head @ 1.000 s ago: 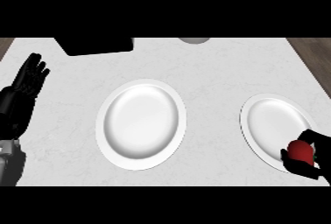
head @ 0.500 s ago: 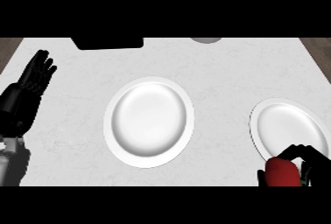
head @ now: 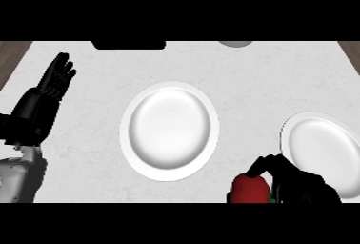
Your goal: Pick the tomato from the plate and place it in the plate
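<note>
Two white plates [head: 169, 131] [head: 322, 147], one red tomato [head: 249, 188], two robot hands [head: 44, 102] [head: 299, 183].

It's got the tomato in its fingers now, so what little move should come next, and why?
Probably carry the tomato left and a little forward, over the middle plate. The right hand holds it curled in its fingers, off the right plate and over the bare counter between the two plates. The left hand rests open at the left.
</note>
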